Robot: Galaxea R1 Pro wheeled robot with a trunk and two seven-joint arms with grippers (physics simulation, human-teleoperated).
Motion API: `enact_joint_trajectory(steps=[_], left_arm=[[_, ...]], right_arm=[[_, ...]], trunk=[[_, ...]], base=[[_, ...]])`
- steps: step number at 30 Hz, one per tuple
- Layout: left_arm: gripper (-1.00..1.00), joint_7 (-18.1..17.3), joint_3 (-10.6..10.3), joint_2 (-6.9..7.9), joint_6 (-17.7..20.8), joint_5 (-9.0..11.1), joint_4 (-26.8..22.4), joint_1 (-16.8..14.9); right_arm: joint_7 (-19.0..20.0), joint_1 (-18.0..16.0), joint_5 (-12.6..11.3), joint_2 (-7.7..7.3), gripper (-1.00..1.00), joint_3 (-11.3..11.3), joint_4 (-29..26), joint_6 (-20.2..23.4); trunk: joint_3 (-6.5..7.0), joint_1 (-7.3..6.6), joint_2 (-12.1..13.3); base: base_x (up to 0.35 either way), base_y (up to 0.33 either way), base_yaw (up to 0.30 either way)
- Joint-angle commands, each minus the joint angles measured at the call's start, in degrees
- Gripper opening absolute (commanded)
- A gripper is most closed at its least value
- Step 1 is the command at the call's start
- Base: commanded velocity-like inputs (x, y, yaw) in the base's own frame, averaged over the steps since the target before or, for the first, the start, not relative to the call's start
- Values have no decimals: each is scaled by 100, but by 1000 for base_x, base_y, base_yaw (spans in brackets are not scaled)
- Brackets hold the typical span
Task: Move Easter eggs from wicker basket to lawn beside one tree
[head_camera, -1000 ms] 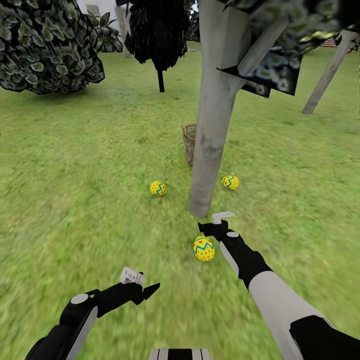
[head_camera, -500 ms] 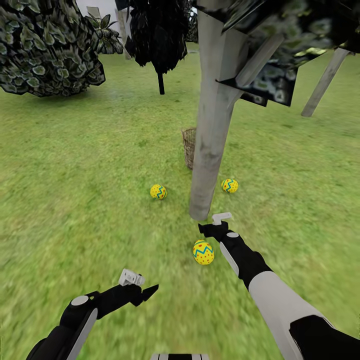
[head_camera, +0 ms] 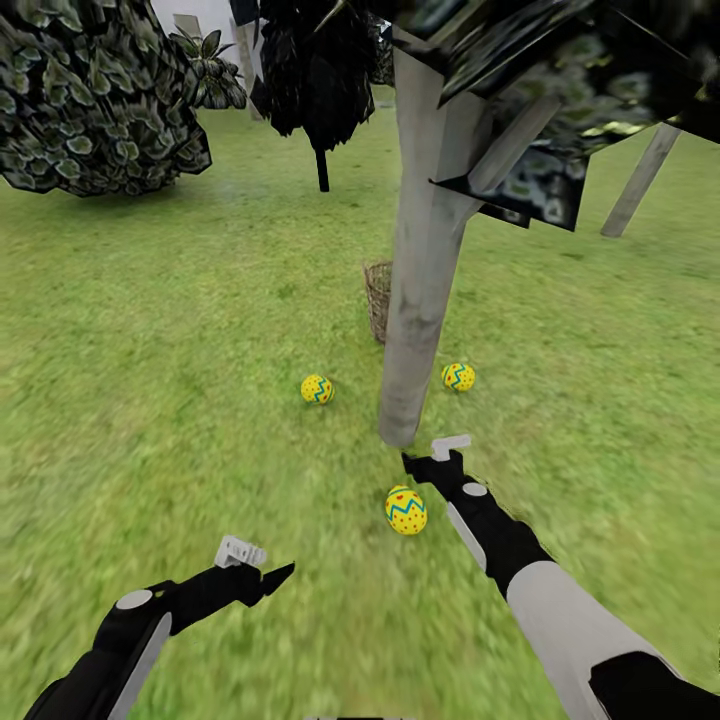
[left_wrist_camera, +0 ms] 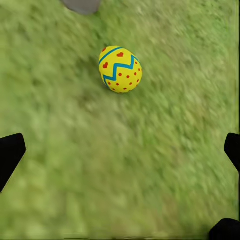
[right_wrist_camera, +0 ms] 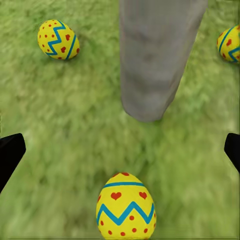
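At the far left of the head view a round leafy bush [head_camera: 95, 95] stands at the back of the lawn [head_camera: 150, 330], and low in front of it the left gripper [head_camera: 262, 575] hangs over bare grass, well apart from any egg; in its wrist view the dark fingertips [left_wrist_camera: 10, 155] sit at opposite edges, so its jaws are spread wide and hold nothing, with the near egg [left_wrist_camera: 120, 69] lying ahead of them. Further right, the left egg [head_camera: 317, 389] rests on the grass near the trunk [head_camera: 422, 250] of the tree. The near egg [head_camera: 406, 510] lies in front of the trunk's foot, just beside the right gripper [head_camera: 425, 462]. The basket [head_camera: 378, 300] stands behind the trunk, half hidden by it; whether anything is in it cannot be told. The right gripper's jaws are likewise wide apart and empty, the near egg [right_wrist_camera: 125, 207] lying beside its fingertips [right_wrist_camera: 10, 155] without touching them. To the right of the trunk lies the right egg [head_camera: 458, 377], close to its base. All three eggs thus lie on the grass around the one tree.
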Motion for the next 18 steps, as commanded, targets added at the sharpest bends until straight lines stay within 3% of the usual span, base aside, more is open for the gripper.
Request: enact_joint_trajectory(steps=[1,5,9,11,18], left_arm=[[100,-69,-4,18,49,58,10,-2],[100,-351,11,104,45,59,20,-2],[100,-391,16,118,45,59,23,-2],[100,-396,16,120,45,59,24,-2],[100,-403,13,127,45,55,33,-2]], right_arm=[[6,69,-49,-5,100,11,-9,-31],[-4,463,-31,-17,100,6,-18,-242],[-10,672,4,-23,100,4,-17,-436],[-1,818,4,-135,100,14,-53,-476],[7,967,-27,-239,100,9,-53,-504]], trunk=[[15,-23,40],[87,-111,200],[166,-199,361],[218,-243,441],[408,-397,722]], base=[[0,0,0],[0,0,0],[0,0,0],[0,0,0],[0,0,0]])
